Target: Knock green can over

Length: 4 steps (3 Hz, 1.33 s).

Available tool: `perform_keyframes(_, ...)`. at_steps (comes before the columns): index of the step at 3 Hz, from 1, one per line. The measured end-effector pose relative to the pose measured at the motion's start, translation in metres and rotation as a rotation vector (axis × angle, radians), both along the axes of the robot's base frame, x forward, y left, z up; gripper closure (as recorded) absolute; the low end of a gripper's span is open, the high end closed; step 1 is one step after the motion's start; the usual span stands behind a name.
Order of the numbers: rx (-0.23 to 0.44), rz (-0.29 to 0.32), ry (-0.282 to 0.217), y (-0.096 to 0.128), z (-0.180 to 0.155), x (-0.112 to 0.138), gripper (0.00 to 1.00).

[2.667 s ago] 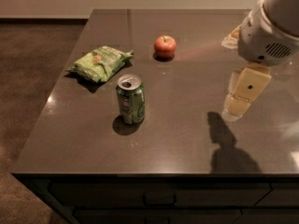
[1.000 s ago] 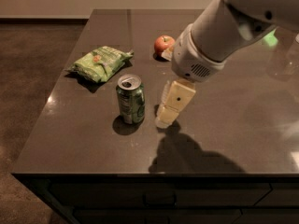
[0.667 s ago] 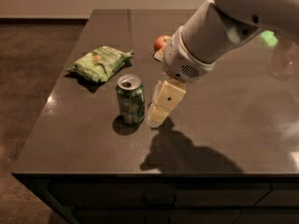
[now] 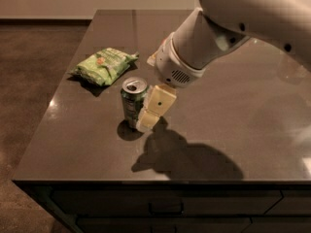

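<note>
The jaws have moved in to touch the upright green can (image 4: 130, 103); how open, I cannot tell.

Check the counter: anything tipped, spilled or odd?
Nothing stands out. The green can stands upright, the gripper close against its side; the chip bag lies flat behind it. No spill visible.

We read no text, brand or number on the can (image 4: 130, 101), bag (image 4: 104, 65) or arm (image 4: 233, 23). The gripper (image 4: 147, 121) stands just beside the can.
</note>
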<state>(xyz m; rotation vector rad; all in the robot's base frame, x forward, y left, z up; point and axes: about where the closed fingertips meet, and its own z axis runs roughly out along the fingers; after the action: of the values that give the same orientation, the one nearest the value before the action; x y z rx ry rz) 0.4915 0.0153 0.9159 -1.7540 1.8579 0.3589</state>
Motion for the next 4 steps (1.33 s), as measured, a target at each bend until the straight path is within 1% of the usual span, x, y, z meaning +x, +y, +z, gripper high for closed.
perform_keyframes(1,0.006,0.014,0.000,0.011,-0.007,0.003,0.00)
perform_keyframes(2,0.011,0.027,0.005,0.017,-0.013,0.005,0.17)
perform_keyframes(3,0.024,0.045,0.009,0.021,-0.012,0.003,0.42)
perform_keyframes(4,0.037,0.061,0.016,0.021,-0.006,-0.001,0.64)
